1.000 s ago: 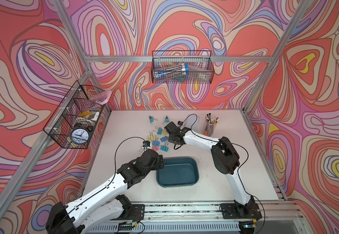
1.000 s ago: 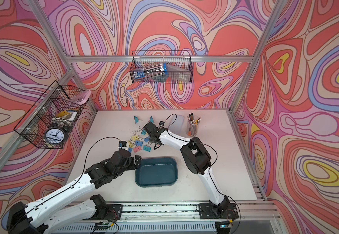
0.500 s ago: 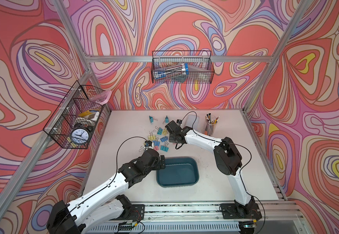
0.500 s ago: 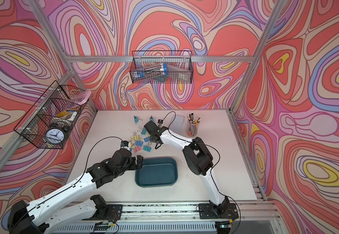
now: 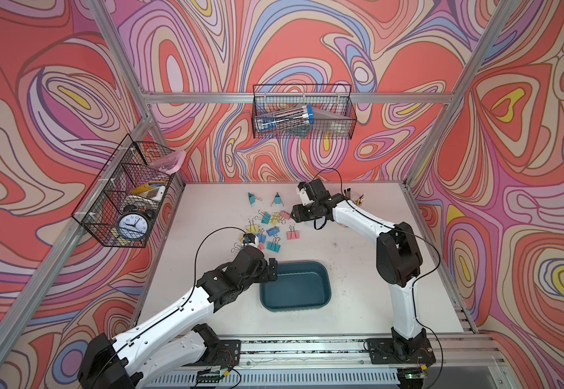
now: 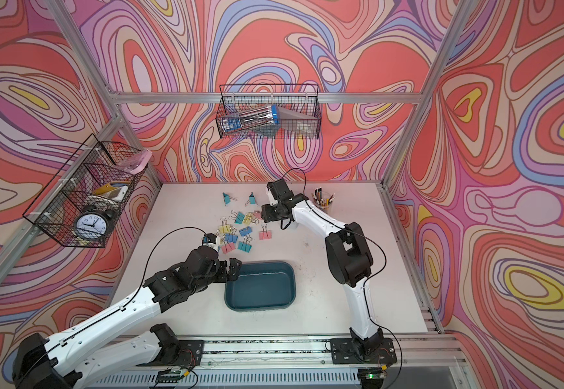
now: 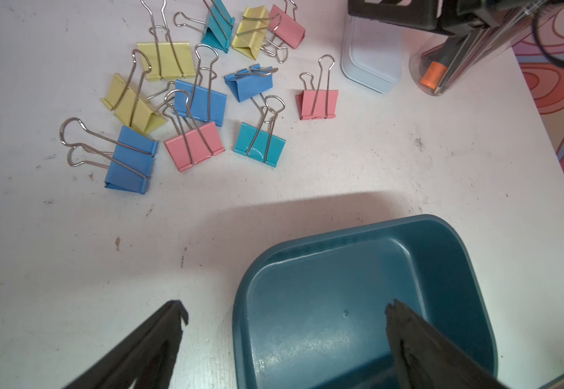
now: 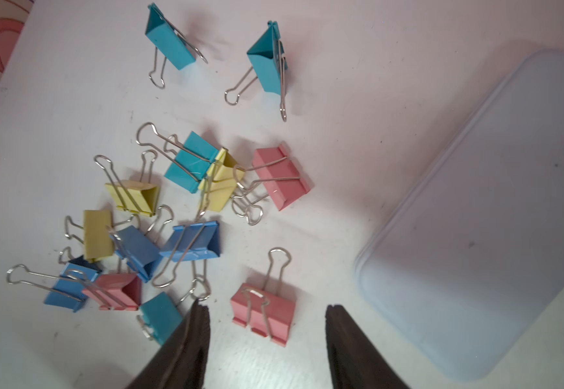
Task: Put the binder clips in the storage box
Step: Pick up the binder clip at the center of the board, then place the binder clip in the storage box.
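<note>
Several pastel binder clips [image 5: 270,225] lie clustered mid-table, also seen as binder clips [image 6: 240,229]; two teal ones [image 5: 252,198] sit apart further back. The dark teal storage box [image 5: 295,286] [image 6: 260,286] stands empty near the front. My left gripper [image 5: 270,271] [image 7: 285,309] is open, straddling the box's left rim [image 7: 240,303], holding nothing. My right gripper [image 5: 294,215] [image 8: 267,307] is open at the cluster's right side. A pink clip [image 8: 273,316] lies on the table between its fingers, touching neither.
A pale closed case [image 8: 476,235] [image 7: 371,60] lies right of the clips under the right arm. A clear pencil cup [image 5: 354,198] stands at the back right. Wire baskets hang on the back wall [image 5: 302,116] and left wall [image 5: 129,198].
My right gripper's jaws have gone from shut to open. The left arm has hardly moved.
</note>
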You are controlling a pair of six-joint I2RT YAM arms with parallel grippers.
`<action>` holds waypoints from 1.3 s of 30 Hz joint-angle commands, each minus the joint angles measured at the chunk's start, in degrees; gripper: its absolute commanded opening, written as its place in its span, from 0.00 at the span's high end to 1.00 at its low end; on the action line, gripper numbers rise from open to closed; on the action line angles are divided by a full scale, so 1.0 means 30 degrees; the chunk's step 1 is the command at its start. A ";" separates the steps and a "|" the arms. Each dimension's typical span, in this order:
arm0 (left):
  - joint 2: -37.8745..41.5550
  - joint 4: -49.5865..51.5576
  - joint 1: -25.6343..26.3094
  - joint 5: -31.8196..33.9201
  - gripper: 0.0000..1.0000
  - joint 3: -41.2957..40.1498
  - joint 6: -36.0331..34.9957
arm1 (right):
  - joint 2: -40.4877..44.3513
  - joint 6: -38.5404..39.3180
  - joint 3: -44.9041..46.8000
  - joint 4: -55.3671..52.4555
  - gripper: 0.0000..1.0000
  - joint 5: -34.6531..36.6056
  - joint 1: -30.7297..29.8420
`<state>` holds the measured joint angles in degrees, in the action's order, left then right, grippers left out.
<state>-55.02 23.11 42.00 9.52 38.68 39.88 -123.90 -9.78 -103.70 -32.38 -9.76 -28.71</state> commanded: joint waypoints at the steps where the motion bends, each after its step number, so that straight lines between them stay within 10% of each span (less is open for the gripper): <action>1: -0.0027 -0.0592 -0.0091 -0.0658 0.01 -0.0027 -0.0372 | -0.1382 0.3619 -0.1053 -0.1322 0.36 -0.2769 -0.0249; 6: 0.0065 -0.0503 -0.0083 -0.0536 0.01 -0.0082 -0.0444 | -0.2547 0.4436 -0.1658 -0.1245 0.42 -0.4209 -0.0071; 17: 0.0272 -0.0477 -0.0083 -0.0243 0.01 -0.0206 -0.0574 | -0.2263 0.2840 -0.0331 0.1020 0.98 -0.5507 -0.0085; 25: 0.0410 -0.0389 -0.0083 -0.0054 0.01 -0.0144 -0.0468 | 0.1661 -0.2599 0.3091 0.5273 1.00 -0.4603 -0.0348; 33: 0.1314 -0.0845 -0.0083 0.1373 0.01 -0.0663 0.0557 | 1.0592 -1.3273 1.2736 1.1643 1.00 0.7304 -0.5493; 39: 0.2010 -0.0717 -0.0142 0.2038 0.01 -0.1021 0.1368 | 1.1841 -1.8714 1.6327 1.3692 1.00 1.5463 -1.2362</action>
<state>-50.33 21.50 41.93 13.37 36.45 42.02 -86.35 -52.73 -58.96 4.71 18.48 -59.64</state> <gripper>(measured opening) 0.987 0.041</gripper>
